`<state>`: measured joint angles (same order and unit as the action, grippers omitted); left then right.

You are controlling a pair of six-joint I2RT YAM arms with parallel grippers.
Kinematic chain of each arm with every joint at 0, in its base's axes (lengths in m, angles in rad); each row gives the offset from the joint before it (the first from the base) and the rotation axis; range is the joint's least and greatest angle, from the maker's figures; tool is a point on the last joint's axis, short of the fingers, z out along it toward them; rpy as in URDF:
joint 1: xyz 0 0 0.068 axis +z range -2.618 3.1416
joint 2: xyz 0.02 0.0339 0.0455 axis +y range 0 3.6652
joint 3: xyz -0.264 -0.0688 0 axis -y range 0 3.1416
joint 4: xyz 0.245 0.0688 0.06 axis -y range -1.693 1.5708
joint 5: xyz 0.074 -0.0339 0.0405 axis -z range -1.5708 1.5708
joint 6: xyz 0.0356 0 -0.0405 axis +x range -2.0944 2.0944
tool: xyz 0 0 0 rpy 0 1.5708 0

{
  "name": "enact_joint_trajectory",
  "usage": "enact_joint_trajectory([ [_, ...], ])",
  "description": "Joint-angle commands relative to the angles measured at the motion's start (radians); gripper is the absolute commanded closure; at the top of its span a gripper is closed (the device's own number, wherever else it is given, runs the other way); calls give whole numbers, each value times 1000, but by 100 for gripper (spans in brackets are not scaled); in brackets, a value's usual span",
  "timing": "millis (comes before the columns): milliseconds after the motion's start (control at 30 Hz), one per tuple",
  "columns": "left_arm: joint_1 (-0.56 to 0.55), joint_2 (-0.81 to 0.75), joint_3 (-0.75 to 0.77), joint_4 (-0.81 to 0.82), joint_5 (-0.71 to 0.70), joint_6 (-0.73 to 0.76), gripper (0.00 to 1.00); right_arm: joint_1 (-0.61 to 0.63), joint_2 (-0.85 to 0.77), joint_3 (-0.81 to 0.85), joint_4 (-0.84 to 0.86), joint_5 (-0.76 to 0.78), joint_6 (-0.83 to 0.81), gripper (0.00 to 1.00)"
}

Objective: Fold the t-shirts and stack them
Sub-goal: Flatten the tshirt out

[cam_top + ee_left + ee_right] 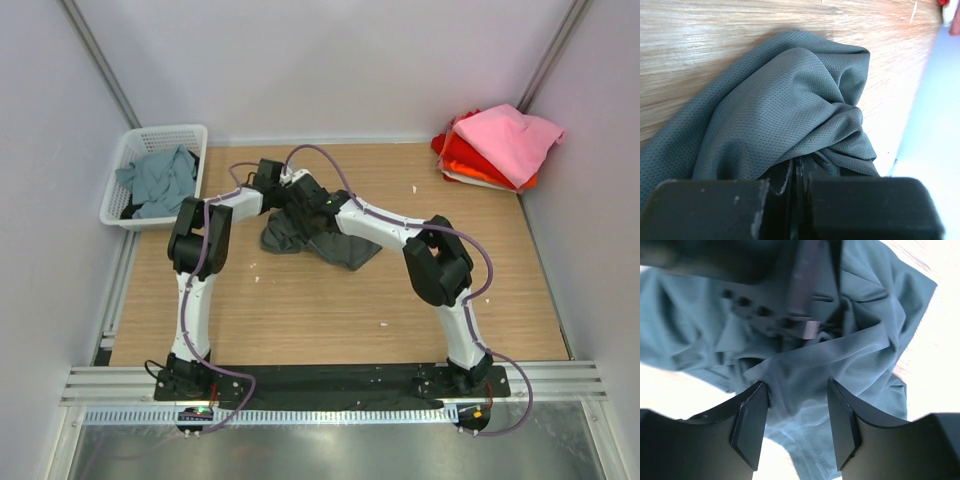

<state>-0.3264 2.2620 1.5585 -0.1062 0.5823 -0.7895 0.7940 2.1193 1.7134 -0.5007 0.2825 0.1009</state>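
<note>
A bunched fold of the dark grey t-shirt point(780, 100) is being pinched by the left gripper point(797, 175), whose jaws are being held fully together, with the cloth drawn into tight creases right at the tips. From that pinch the fabric is being spread away in loose ridges over the wooden table point(715, 30).

The right gripper point(797, 385) is being held just beside it, over the same garment point(865, 355). Its fingers point(750, 425) are being kept partly apart, a narrowish gap, with a raised ridge of cloth lying between them (whether the pads are pressing that ridge cannot be told). Nothing is being gripped firmly there.

In the overhead view both grippers point(285, 195) point(310, 210) are being brought together above the far edge of the crumpled shirt point(340, 245), which is lying unfolded near the middle of the table point(330, 310), slightly towards the back.

Further out, a teal-grey t-shirt point(160, 178) is being held loosely in the white basket point(160, 133) at the far left corner. At the far right corner a pile is being kept against the wall: a pink t-shirt point(510, 135) on top, a red t-shirt point(455, 150) and an orange t-shirt point(500, 178) beneath it.
</note>
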Motion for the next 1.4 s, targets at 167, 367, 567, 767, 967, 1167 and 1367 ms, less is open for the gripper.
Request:
enact_joint_trajectory([
  [167, 4, 7, -34, 31, 37, -25, 100, 2, -21, -54, 73, 81, 48, 62],
  [367, 6, -36, -60, 27, 13, -5, 100, -1, -108, -84, 73, 193, 63, 99],
  [567, 6, -189, -135, -29, -6, 114, 100, -128, -347, -197, 24, 248, 132, 99],
  [767, 10, -327, -202, -85, 27, 208, 100, -337, -499, -339, -9, 181, 212, 99],
  [967, 13, -415, -245, -118, 57, 259, 99, -446, -516, -429, -19, 158, 261, 99],
  [1167, 21, -447, -250, -191, 54, 315, 100, -535, -487, -469, -38, 155, 292, 99],
  [1367, 44, -614, -313, -187, 51, 305, 100, -585, -580, -517, 3, 92, 290, 99],
])
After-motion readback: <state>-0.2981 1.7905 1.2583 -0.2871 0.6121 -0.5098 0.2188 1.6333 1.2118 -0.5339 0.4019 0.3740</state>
